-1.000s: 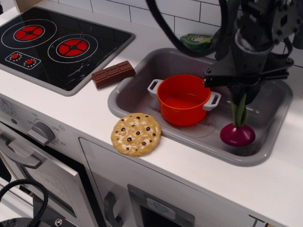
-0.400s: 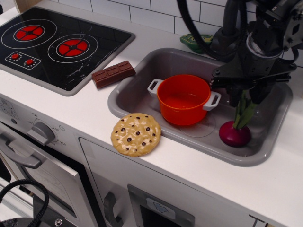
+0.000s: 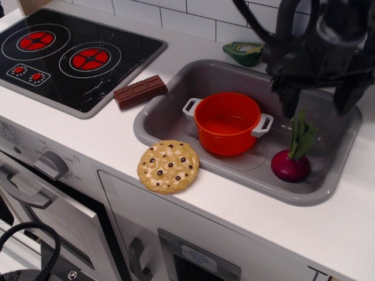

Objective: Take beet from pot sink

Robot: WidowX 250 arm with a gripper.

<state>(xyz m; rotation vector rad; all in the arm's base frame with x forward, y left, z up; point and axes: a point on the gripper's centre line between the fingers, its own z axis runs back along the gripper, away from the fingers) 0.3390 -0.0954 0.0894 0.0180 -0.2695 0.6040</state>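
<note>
The beet (image 3: 291, 165), a magenta bulb with upright green leaves, stands on the floor of the grey sink (image 3: 167, 114), to the right of the orange pot (image 3: 227, 123). The pot has white side handles, sits in the middle of the sink and looks empty. My gripper (image 3: 316, 104) hangs above the beet with its two black fingers (image 3: 288, 100) spread wide. It holds nothing, and the leaf tips end just below the fingers, apart from them.
A cookie (image 3: 169, 166) lies on the counter at the sink's front left rim. A chocolate bar (image 3: 140, 92) lies between the sink and the black stovetop (image 3: 64, 55). A green avocado-like toy (image 3: 244, 52) sits behind the sink by the tiled wall.
My gripper has let go of the beet's leaves, opened wide and risen. The beet stays standing in the sink, to the right of the pot.
</note>
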